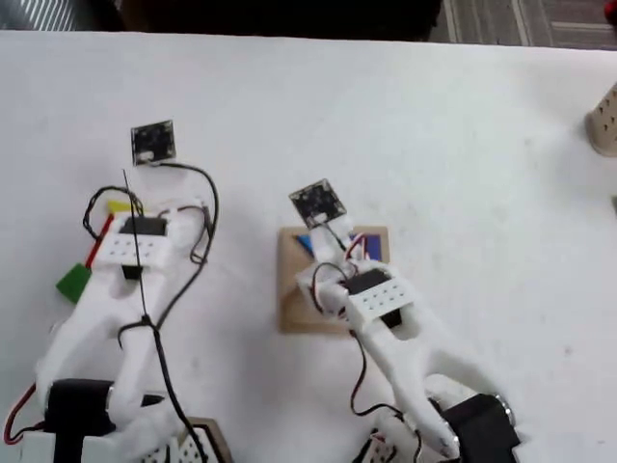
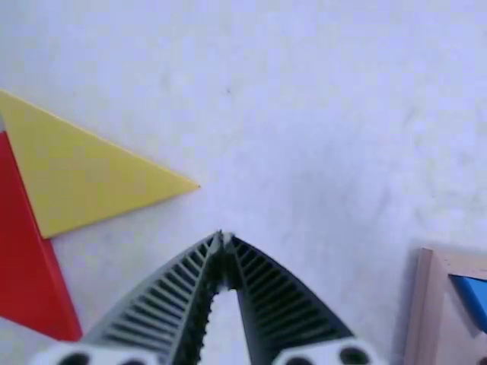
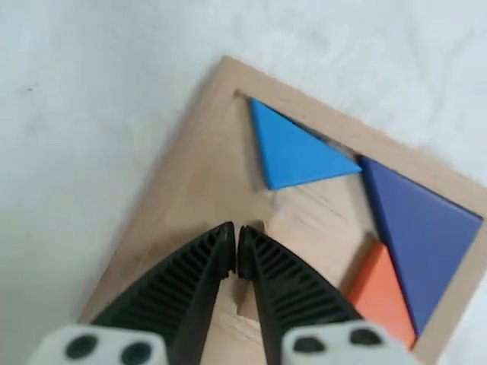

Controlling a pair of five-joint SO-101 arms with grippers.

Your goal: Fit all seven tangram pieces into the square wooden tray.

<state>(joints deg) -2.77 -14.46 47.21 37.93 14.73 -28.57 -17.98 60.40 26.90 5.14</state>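
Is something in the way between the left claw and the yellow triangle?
No, nothing visible. Only bare table lies between the left claw and the yellow triangle; the red piece lies beside the triangle.

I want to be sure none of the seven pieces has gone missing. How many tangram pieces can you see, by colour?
Yellow flat triangle: 1
Red flat triangle: 1
Green flat piece: 1
Light blue flat triangle: 1
Dark blue flat triangle: 1
Orange flat piece: 1
Total: 6
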